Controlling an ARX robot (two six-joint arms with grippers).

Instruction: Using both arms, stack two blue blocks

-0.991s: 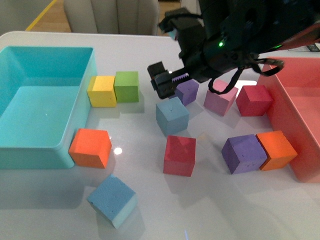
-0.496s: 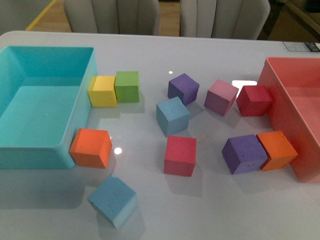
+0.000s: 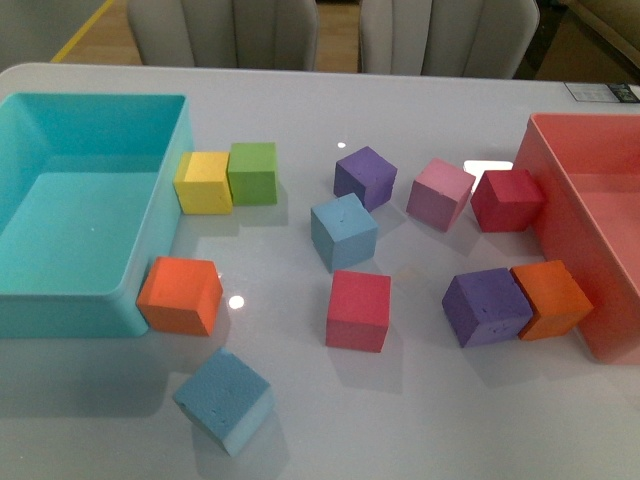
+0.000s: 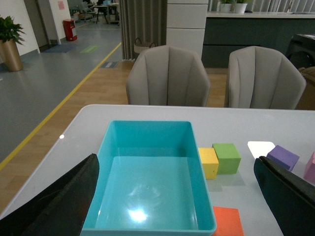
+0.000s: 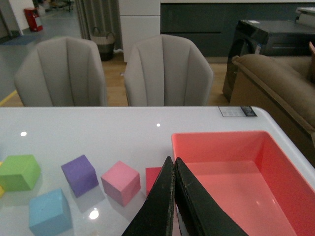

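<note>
Two light blue blocks lie apart on the white table in the front view: one (image 3: 344, 231) near the middle, the other (image 3: 225, 399) at the front left, turned at an angle. Neither arm shows in the front view. My left gripper (image 4: 175, 162) is open, high above the turquoise bin (image 4: 147, 127), with nothing between its fingers (image 4: 54, 204). Neither blue block shows in the left wrist view. My right gripper (image 5: 172, 160) is shut on nothing, raised above the table near the red tray (image 5: 221, 137). The middle blue block (image 5: 49, 211) shows in the right wrist view, off to one side of it.
A turquoise bin (image 3: 150, 190) stands at the left and a red tray (image 3: 545, 190) at the right. Yellow (image 3: 203, 182), green (image 3: 252, 172), orange (image 3: 180, 295), red (image 3: 358, 310), purple (image 3: 487, 308) and pink (image 3: 440, 194) cubes are scattered about. Two grey chairs (image 4: 168, 76) stand behind the table.
Earlier a black arm hung over the middle of the table in the front view. It left the view. No block has moved.
</note>
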